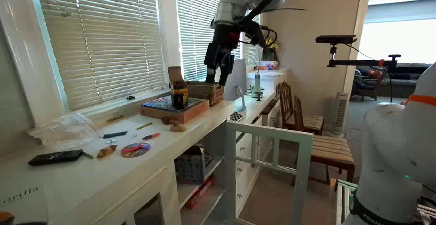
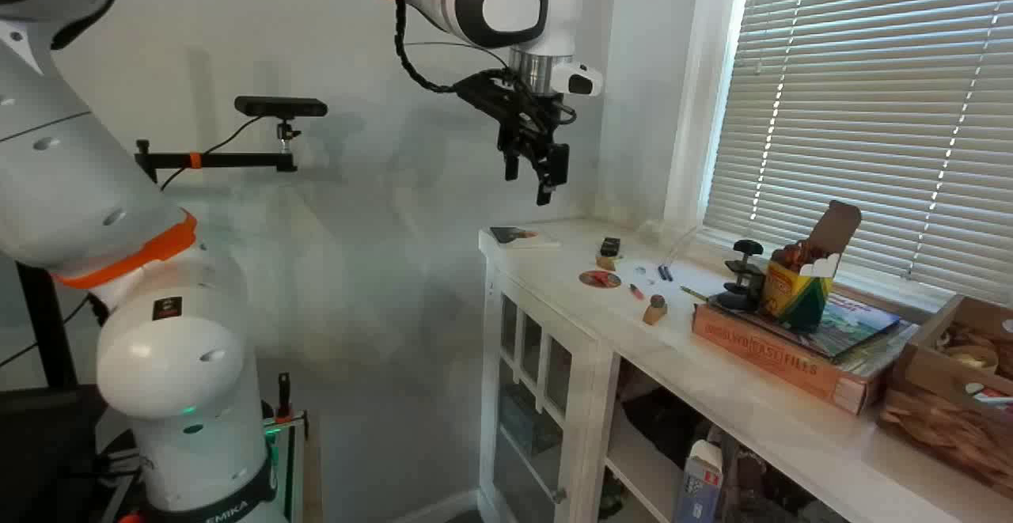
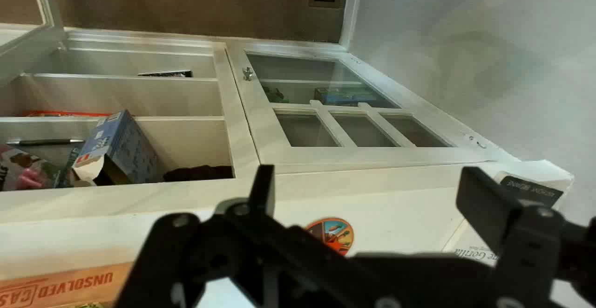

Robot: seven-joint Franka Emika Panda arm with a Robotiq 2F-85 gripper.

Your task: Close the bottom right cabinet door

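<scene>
My gripper (image 3: 371, 191) is spread, jaws well apart, tips pointing down, above countertop level. Nearest it, white counter (image 3: 396, 226): round picture disc (image 3: 333, 234) partly hidden by the gripper; orange box (image 3: 65, 284), lettering "UNSOLVED CAS", then cut off in the wrist view. Below the counter, open shelves (image 3: 153, 96) with a blue box (image 3: 128, 142); closed glass-paned door (image 3: 342, 108) just beside them.

Farther off: bottom right cabinet door (image 1: 267, 165), at the drawer end of those shelves, well apart from my gripper. Stands open, about square to the cabinet front, exact angle hard to tell; hinged edge at the cabinet, free edge pointing outward, away from the shelves. Long axis upright. Bottom edge cut off in an exterior view; wrist view catches only a piece at its left side. Can't make out whether glass fills its panes. Beyond it, white drawers (image 1: 246, 180) show through the openings; chair (image 1: 331, 149) with striped seat, partly behind the free edge.
</scene>
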